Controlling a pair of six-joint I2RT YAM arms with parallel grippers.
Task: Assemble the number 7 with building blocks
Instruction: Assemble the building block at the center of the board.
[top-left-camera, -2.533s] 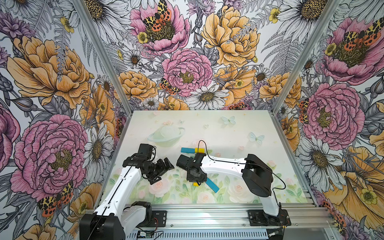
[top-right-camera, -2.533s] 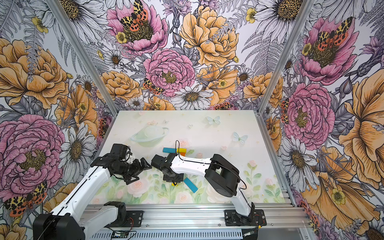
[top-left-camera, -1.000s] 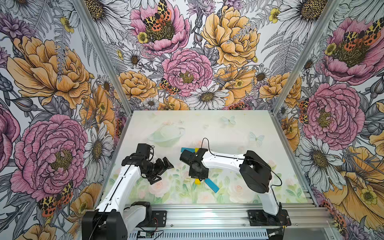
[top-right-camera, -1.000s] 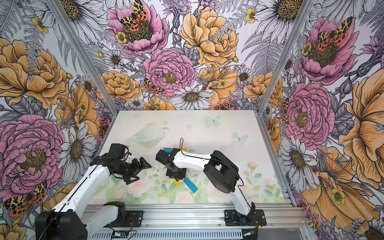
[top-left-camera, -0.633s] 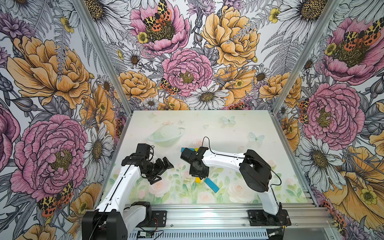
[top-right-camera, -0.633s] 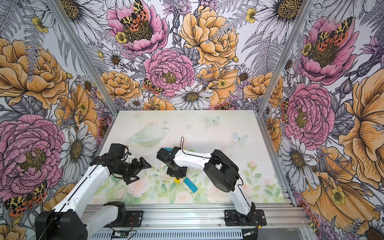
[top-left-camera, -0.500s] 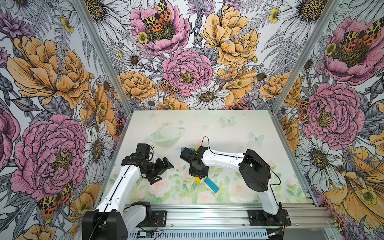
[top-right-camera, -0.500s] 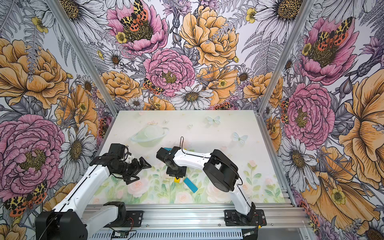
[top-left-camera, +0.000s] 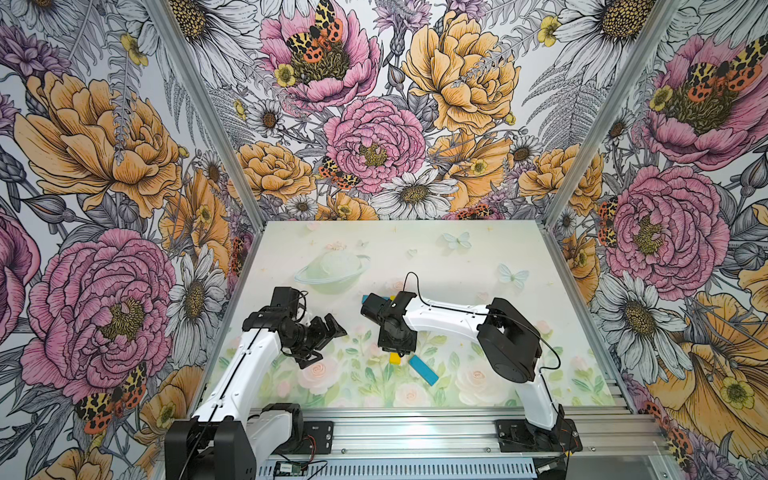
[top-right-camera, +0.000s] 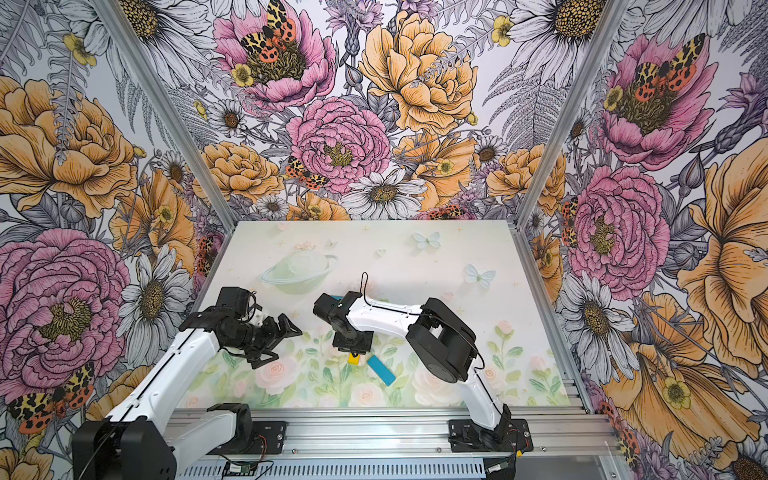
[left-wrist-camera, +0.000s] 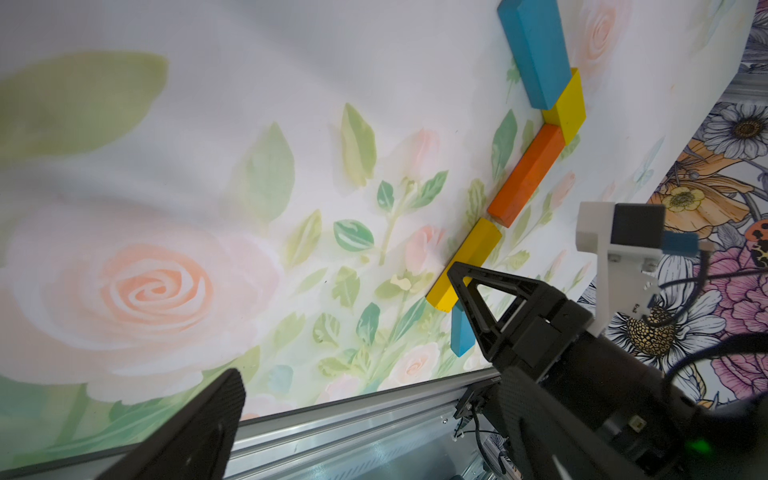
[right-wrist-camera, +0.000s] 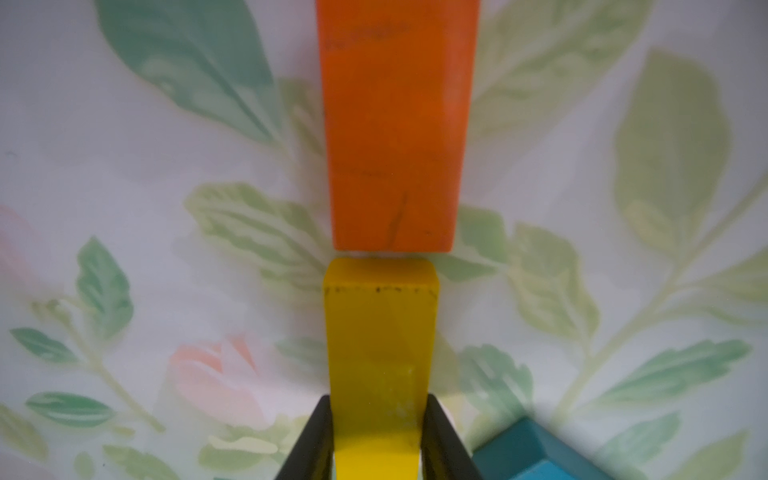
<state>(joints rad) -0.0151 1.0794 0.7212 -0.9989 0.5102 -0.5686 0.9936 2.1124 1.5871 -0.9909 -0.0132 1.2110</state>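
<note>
The table (top-left-camera: 457, 257) bears the whole work toward 6 o'clock of its centre, within reach of both arms. The right arm (top-left-camera: 449, 322) reaches in from 3 o'clock and bends down over the pieces, hiding part of them in both top views. The left arm (top-left-camera: 245, 357) hangs at 9 o'clock of them, well apart, probably parked so that it disturbs nothing already laid. The left claw (top-left-camera: 322, 344) is spread wide and empty. The right claw (right-wrist-camera: 378, 419) is clenched on the long yellow block (right-wrist-camera: 380, 332), one finger on each long side, a hold that lets the piece be steered along its length. The number 7 (left-wrist-camera: 525, 178) lies flat. In its top bar, the upper blue block (left-wrist-camera: 534, 50) touches the short yellow block (left-wrist-camera: 567, 104). Its stem runs toward 6 o'clock in a top view as orange block (right-wrist-camera: 395, 124), then long yellow block, with the lower blue block (top-left-camera: 423, 370) askew beside it. The yellow end meets the orange end almost squarely, so the step in hand appears to be straightening this joint. With only the lower blue block still out of line, the task seems nearly done. The remaining risk is dragging the block when the claw lets go.
</note>
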